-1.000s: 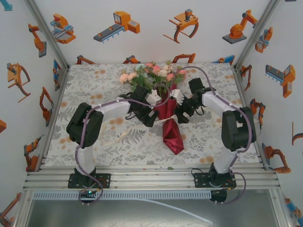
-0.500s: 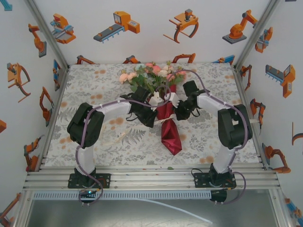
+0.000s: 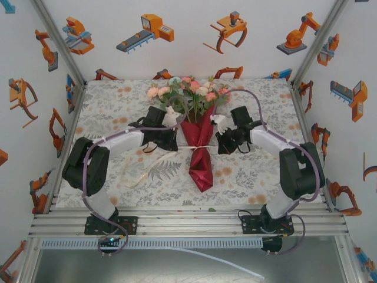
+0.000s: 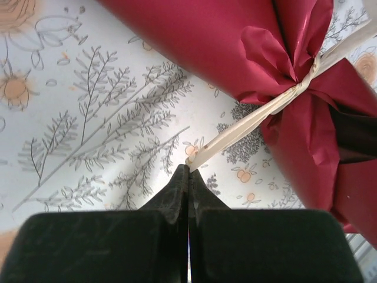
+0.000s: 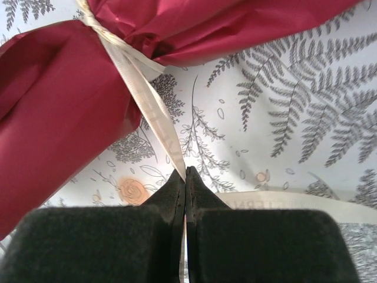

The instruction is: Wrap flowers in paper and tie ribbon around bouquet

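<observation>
On the leaf-patterned table cover (image 3: 118,112), midway between the two arms, the bouquet (image 3: 199,127) lay flat with its blooms toward the far wall and its pointed tail toward the arm bases. The flowers (image 3: 191,91), pink, peach and cream heads among green leaves, fanned out of the wide mouth of the paper (image 3: 200,165), a dark red cone pinched to a narrow waist partway down. The ribbon (image 3: 200,147) crossed that waist as a thin cream line stretched out to either side. The left gripper (image 4: 188,171) sat just left of the waist with its jaws pressed fully together on one end of the ribbon. Seen from its wrist camera, the strip ran taut up and to the right from the fingertips to a twisted knot where the paper crumpled inward. The right gripper (image 5: 185,172) sat just right of the waist, likewise closed tight, with the other end of the ribbon pinched between its tips and rising to the upper left, where it met the gathered paper. A further length of the cream strip lay flat on the cover beside the right fingertips, and in the overhead view a loose pale tail trailed across the cover toward the near left.
</observation>
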`<state>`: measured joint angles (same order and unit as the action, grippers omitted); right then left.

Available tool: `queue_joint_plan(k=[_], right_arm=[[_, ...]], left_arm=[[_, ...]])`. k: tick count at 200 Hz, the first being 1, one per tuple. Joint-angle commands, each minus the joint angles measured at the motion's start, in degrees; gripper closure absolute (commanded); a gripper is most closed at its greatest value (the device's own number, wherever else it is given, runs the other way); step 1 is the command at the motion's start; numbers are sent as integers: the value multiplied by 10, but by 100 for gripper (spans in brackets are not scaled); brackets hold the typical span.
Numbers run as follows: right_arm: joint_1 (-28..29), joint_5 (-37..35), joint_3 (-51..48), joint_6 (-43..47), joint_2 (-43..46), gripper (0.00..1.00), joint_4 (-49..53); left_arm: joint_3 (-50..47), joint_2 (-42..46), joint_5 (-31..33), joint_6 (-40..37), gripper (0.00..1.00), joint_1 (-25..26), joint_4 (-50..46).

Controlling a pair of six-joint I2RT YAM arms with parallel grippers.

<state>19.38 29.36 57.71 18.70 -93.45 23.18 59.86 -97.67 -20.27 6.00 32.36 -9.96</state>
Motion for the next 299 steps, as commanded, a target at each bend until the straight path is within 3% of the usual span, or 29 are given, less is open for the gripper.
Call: queue_joint_plan(k=[1, 33, 71, 115, 125, 140, 150, 159, 176, 198, 248, 299], right_arm=[[-28, -78, -27, -101, 30, 100, -16], [-91, -82, -27, -195, 31, 100, -3], [-159, -51, -72, -259, 23, 100, -25], [-160, -24, -48, -213, 38, 100, -6], [-160, -20, -32, -189, 46, 99, 11], [-159, -40, -9, -140, 62, 62, 53], [-159, -55, 2, -95, 70, 51, 86], [-158, -78, 7, -52, 77, 46, 113], [-157, -97, 6, 13, 78, 44, 140], [-145, -90, 8, 29, 67, 42, 155], [-67, -95, 8, 113, 26, 41, 204], [-13, -129, -3, 163, -6, 39, 216]], left_arm=[[-63, 30, 108, 71, 100, -32, 2], [-123, 76, 138, 108, 100, -80, 17], [-167, 109, 116, 132, 100, -141, 36], [-126, 109, 13, 94, 100, -116, 28], [-115, 116, 2, 91, 85, -115, 21], [-93, 134, -2, 78, 55, -118, -2], [-75, 147, 9, 61, 42, -122, -34], [-58, 158, 21, 35, 36, -125, -69], [-39, 176, 44, -6, 32, -133, -121], [-30, 181, 63, -51, 29, -137, -179], [-42, 175, 90, -150, 27, -124, -261], [-53, 139, 82, -167, 26, -108, -278]])
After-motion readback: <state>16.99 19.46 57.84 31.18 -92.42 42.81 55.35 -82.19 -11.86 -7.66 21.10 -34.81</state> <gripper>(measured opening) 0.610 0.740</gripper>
